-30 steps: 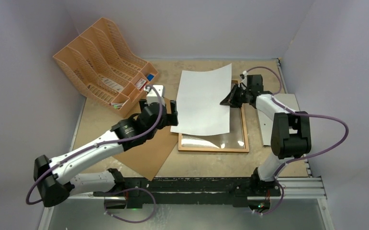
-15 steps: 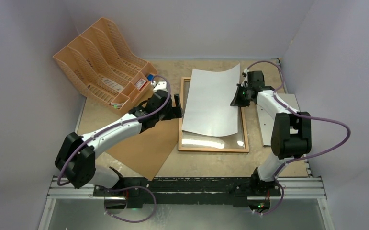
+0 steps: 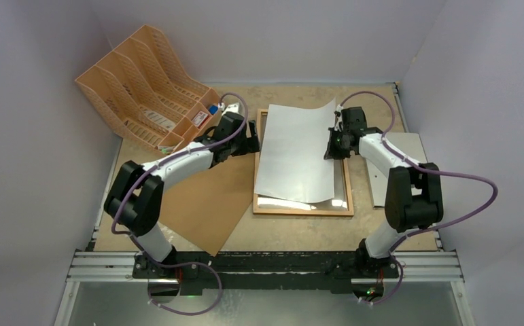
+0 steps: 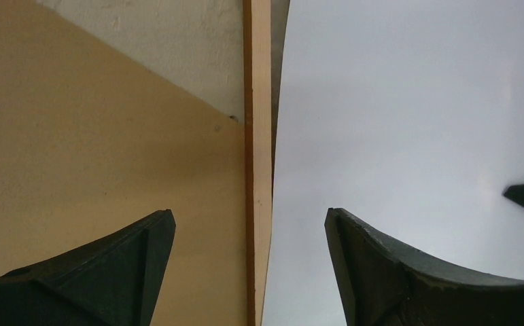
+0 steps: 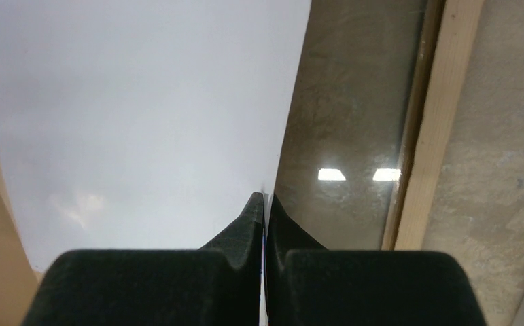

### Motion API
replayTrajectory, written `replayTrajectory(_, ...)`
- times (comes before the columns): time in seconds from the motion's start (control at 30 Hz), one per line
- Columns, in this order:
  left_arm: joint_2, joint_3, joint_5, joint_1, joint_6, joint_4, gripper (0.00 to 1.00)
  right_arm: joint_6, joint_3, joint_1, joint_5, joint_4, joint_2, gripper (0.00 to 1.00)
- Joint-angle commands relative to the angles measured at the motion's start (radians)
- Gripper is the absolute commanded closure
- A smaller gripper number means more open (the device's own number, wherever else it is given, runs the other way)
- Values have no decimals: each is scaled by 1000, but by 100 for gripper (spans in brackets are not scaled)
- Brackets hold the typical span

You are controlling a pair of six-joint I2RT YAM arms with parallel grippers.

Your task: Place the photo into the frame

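The photo lies white back up over the brown wooden frame, its far right corner curled up. My right gripper is shut on the photo's right edge; in the right wrist view the paper runs between the closed fingertips, above the frame's glass and right rail. My left gripper is open at the frame's left rail; in the left wrist view its jaws straddle the rail and the photo's left edge.
An orange-tan file rack stands at the back left. A brown fibreboard backing panel lies left of the frame, under my left arm. A pale grey sheet lies at the right table edge, under my right arm.
My right gripper has carried the photo toward the near side, lower over the frame, so it covers most of the glass. My left gripper has moved farther back to the frame's left rail.
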Motion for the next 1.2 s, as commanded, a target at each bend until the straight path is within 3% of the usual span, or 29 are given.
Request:
replayTrajectory(0.0, 71, 91, 46, 28, 28, 62, 15, 6, -25, 9, 158, -43, -53, 100)
replayTrajectory(0.2, 132, 119, 76, 35, 25, 86, 16, -6, -9, 15, 266, -56, -70, 100)
replayTrajectory(0.4, 154, 126, 73, 43, 27, 75, 17, -36, 8, 42, 160, -38, -29, 100)
replayTrajectory(0.67, 138, 93, -48, 85, -43, 35, 18, -59, 24, 96, 153, -62, -8, 100)
replayTrajectory(1.0, 165, 119, 2, 97, -45, 55, 19, -137, 66, 130, 432, -107, 7, 100)
replayTrajectory(1.17, 163, 118, 6, 98, -40, 57, 19, -158, 88, 136, 402, -104, -1, 100)
